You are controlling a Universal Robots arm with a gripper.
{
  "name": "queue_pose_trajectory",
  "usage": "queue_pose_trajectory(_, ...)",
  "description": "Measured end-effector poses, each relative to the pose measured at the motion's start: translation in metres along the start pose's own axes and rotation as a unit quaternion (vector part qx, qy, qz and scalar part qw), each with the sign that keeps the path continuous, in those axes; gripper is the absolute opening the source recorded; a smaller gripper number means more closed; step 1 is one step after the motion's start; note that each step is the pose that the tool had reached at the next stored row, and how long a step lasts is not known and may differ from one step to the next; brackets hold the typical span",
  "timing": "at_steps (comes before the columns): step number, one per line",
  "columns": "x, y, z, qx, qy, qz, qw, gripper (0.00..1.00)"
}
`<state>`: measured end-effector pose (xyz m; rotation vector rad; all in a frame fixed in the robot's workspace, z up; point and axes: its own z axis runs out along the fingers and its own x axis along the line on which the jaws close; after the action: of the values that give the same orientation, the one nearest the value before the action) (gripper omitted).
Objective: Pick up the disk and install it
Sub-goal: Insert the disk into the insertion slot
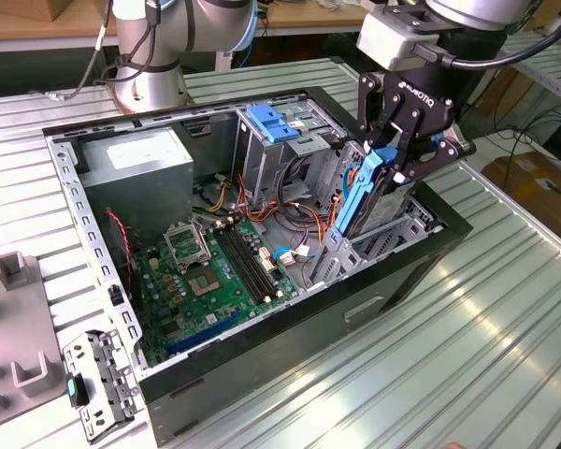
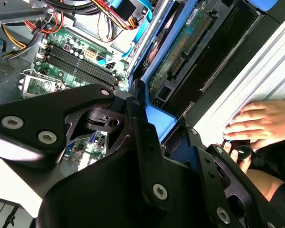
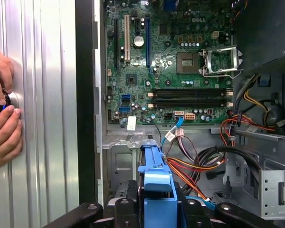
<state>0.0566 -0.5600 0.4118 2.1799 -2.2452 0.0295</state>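
Pincer: black two-fingered pincer (image 1: 400, 166) at the end of the arm, fingers drawn in tight on the upper end of the disk. In the first wrist view they flank a blue rail on either side.
Disk: flat rectangular silver-metal disk framed by blue plastic rails (image 1: 363, 192). It is gripped, stood on edge and leaning. Its upper end is above the case rim and its lower end is down inside the case, at the end toward the exterior view's right.
Drive cage: grey sheet-metal cage (image 1: 407, 229), just beside the disk's lower part. Cannot tell whether the disk is seated.
Cables: orange, red and yellow bundle (image 1: 304, 210), between cage and board.
Latch plate: bare blue slotted plastic plate (image 1: 271, 122), on top of a farther grey bay and apart from the disk.
Motherboard: green circuit board (image 1: 210, 271), flat on the case floor.
Power supply: grey metal box with white sticker (image 1: 136, 164), in the corner toward the exterior view's left.
Case: black tower computer case (image 1: 402, 285), lying on its side with the side open.
Worktop: ribbed silver metal (image 1: 477, 355), carrying the case.
Hands: a person's two hands (image 3: 4, 133), close together on the worktop near the case's black wall.
Bracket: grey metal bracket with teal tab (image 1: 98, 383), on the worktop outside the case.
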Motion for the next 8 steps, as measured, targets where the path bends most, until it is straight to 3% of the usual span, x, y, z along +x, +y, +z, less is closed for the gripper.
queue_pose_trajectory(4,0.0,0.0,0.0001,0.0,0.0001,0.0,1.0,0.37)
queue_pose_trajectory(6,0.0,0.0,0.0001,0.0,0.0002,0.0,1.0,0.44)
queue_pose_trajectory(8,-0.0002,0.0,0.0044,0.0,0.0004,0.0,1.0,0.44)
